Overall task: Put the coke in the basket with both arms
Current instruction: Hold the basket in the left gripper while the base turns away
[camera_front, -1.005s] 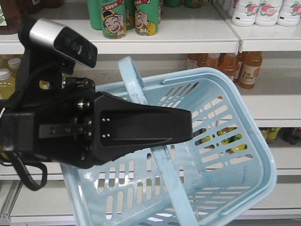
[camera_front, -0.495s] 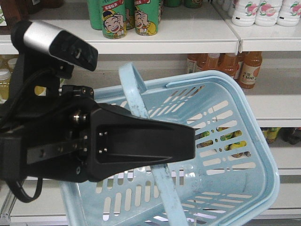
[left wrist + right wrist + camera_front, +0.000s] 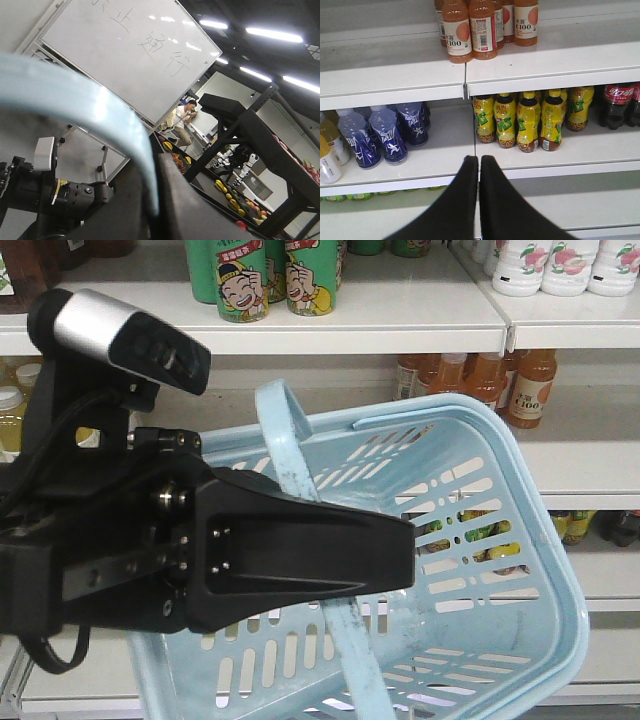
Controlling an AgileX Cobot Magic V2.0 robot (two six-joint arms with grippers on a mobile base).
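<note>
Clamping the handle in my left gripper, blue bar pinched between the fingers. Over the last second that arm has swung nearer the front camera and the basket has dipped lower in frame, tilted, no can inside. My right gripper is pressed together on nothing, facing the shelves. Coke bottles still on the shelf far right, so the pick looks unstarted

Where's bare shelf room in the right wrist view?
Upper shelf: bare left and right of the orange C100 bottles. Lower shelf: open gap between the blue bottles and the yellow bottles. Crowded from the yellow bottles through the cola bottles.
</note>
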